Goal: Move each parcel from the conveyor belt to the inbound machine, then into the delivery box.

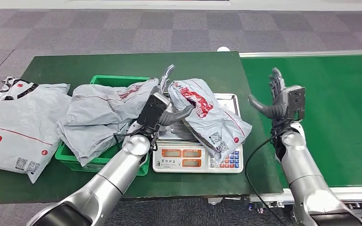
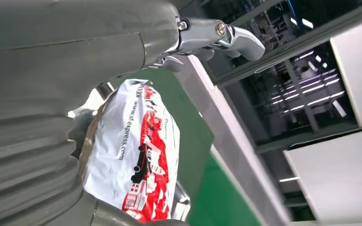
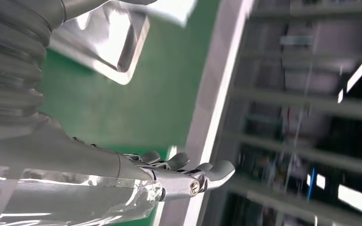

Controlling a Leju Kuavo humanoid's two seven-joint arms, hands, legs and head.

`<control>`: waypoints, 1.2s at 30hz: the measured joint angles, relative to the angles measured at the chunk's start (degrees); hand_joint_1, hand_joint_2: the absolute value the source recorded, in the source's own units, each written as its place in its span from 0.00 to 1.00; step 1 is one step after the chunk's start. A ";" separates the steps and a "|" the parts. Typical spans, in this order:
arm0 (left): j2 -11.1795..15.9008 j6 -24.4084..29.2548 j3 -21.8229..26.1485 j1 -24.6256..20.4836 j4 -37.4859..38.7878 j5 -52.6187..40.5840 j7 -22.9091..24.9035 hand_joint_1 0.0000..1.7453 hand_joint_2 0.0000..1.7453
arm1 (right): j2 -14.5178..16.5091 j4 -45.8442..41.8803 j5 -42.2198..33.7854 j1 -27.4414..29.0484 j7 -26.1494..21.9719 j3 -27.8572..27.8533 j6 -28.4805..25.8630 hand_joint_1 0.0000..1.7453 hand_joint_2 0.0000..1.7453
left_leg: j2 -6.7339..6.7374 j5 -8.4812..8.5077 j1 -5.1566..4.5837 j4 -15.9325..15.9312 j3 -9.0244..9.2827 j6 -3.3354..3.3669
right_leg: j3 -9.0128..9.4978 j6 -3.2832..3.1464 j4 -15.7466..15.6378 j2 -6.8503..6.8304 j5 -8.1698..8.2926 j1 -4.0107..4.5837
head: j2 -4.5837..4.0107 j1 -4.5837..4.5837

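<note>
A grey parcel with red print (image 1: 202, 110) lies on the steel tray of the inbound scale (image 1: 198, 159), overhanging its right side. My left hand (image 1: 166, 101) is at the parcel's left edge with fingers (image 1: 168, 73) stretched upward and apart; the thumb lies against the parcel's lower left side. The left wrist view has the same parcel (image 2: 136, 155) beside the palm, under the spread fingers (image 2: 226, 35). My right hand (image 1: 278, 96) is raised over the left edge of the green conveyor belt (image 1: 330, 117), open and holding nothing, its fingers (image 3: 202, 176) extended.
A green delivery crate (image 1: 118, 79) left of the scale holds crumpled grey parcels (image 1: 101, 115). Another large grey parcel (image 1: 19, 122) lies on the green table at the far left. A corner of the scale tray (image 3: 108, 42) appears in the right wrist view.
</note>
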 joint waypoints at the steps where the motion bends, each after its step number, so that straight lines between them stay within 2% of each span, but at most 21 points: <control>1: -0.08 -0.01 -0.61 -1.12 1.10 -1.06 0.92 0.00 1.00 | -0.19 1.52 -0.24 -0.86 -0.53 -0.13 -0.84 0.00 1.00 | 0.01 0.00 0.00 0.01 0.00 0.00 | 0.00 -0.01 0.00 0.01 0.01 0.00 | 0.00 0.00; 7: -0.92 -2.40 -5.82 -7.02 7.50 -10.87 7.14 0.00 1.00 | -0.61 5.62 1.47 -2.06 -2.22 -0.24 -3.42 0.00 1.00 | 0.02 0.00 0.00 0.01 0.00 0.00 | -0.01 -0.03 0.00 0.02 0.04 0.00 | 0.00 0.00; 12: -1.44 -5.09 -10.31 -10.45 11.10 -16.79 9.85 0.00 1.00 | -0.61 5.75 2.38 -2.10 -1.84 -0.24 -3.61 0.00 1.00 | 0.02 0.00 0.00 0.00 -0.01 -0.01 | -0.01 -0.03 0.00 0.03 0.03 0.01 | 0.00 0.00; 16: -1.50 -9.37 -14.52 -12.56 13.37 -22.19 11.83 0.00 1.00 | -0.61 5.11 2.21 -2.13 -0.81 -0.24 -2.57 0.00 1.00 | 0.02 0.00 0.00 0.00 -0.01 -0.01 | -0.01 -0.03 0.00 0.03 0.03 0.01 | 0.00 0.00; 24: -1.90 -17.29 -21.05 -13.71 15.85 -28.54 11.24 0.00 1.00 | -0.61 3.15 2.25 -2.35 1.43 -0.24 0.36 0.00 1.00 | 0.01 0.00 0.00 0.01 -0.01 0.00 | 0.00 -0.03 0.00 0.02 0.03 0.00 | 0.00 0.00; 36: -2.50 -18.15 -23.51 -13.46 17.62 -29.01 11.27 0.00 1.00 | -0.61 2.28 2.47 -2.40 1.91 -0.24 1.00 0.00 1.00 | 0.01 0.00 0.00 0.00 -0.01 0.00 | 0.00 -0.03 0.01 0.02 0.03 0.01 | 0.00 0.00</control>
